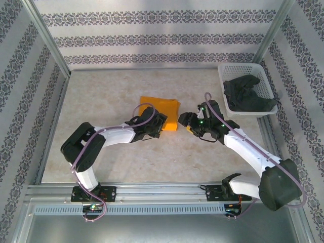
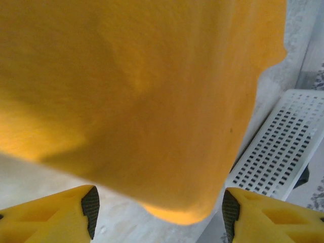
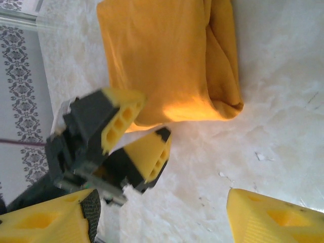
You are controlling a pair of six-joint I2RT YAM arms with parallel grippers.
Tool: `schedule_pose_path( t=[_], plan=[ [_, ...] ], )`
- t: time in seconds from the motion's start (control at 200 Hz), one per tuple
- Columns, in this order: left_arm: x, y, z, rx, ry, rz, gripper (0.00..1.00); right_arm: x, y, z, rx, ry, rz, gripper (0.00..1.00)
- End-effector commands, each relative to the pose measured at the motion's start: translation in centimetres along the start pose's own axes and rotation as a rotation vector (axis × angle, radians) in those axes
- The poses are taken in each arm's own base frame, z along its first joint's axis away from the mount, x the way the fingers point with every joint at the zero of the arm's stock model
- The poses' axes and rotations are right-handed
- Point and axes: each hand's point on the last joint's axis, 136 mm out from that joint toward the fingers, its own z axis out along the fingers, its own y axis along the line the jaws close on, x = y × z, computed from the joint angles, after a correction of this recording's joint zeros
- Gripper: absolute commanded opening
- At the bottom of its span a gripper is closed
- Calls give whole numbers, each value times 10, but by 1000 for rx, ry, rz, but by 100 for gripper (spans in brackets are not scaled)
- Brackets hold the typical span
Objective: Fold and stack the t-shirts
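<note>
The orange-yellow t-shirt (image 1: 162, 109) lies folded at the centre of the bench (image 1: 101, 96). The charcoal grey t-shirt (image 1: 248, 93) lies crumpled inside the white basket (image 1: 242, 67) at 2 o'clock. The left gripper (image 2: 160, 211) is spread, at the orange-yellow t-shirt's 7 o'clock edge. The right gripper (image 3: 161, 217) is spread and holds nothing, just beside its 4 o'clock corner.

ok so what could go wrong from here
The left gripper and right gripper are close together by the near edge of the folded orange shirt, so they might bump. Both are open next to the cloth, and a nudge could pull the fold apart. The dark shirt lies crumpled in the basket and may snag when lifted.
</note>
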Motion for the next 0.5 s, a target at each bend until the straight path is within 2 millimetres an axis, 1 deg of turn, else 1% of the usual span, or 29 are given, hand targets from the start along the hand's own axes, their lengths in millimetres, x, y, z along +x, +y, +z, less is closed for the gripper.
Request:
schedule_pose_path(
  t=[0.0,0.04,0.095,0.15,0.195,0.25,0.315,0.355,0.365,0.425,0.475,0.5],
  plan=[
    [19,-12,19,41,26,-126,59,-2,6,-8,-51,-19,21,67],
    [21,0,26,13,28,-158,56,-1,4,-10,-50,-26,26,67],
    [20,9,34,-15,22,-186,51,-2,2,-12,-45,-31,33,67],
    [16,15,39,-34,4,-195,46,-2,0,-13,-39,-32,38,66],
    [11,21,44,-51,-16,-199,39,-2,-2,-14,-34,-34,46,66],
    [5,23,51,-59,-31,-196,33,-2,-3,-15,-32,-36,50,66],
    [-7,25,56,-68,-56,-182,24,-3,-5,-15,-27,-37,57,65],
    [-16,30,56,-84,-78,-184,19,-3,-5,-16,-26,-41,60,65],
    [-18,30,56,-85,-85,-185,17,-3,-5,-15,-25,-39,61,65],
    [-35,30,54,-80,-107,-178,9,-3,-5,-17,-25,-42,61,64],
    [-52,30,50,-80,-125,-169,5,-4,-6,-18,-22,-47,63,64],
    [-64,30,48,-80,-141,-165,4,-3,-6,-18,-22,-46,63,64]
  ],
)
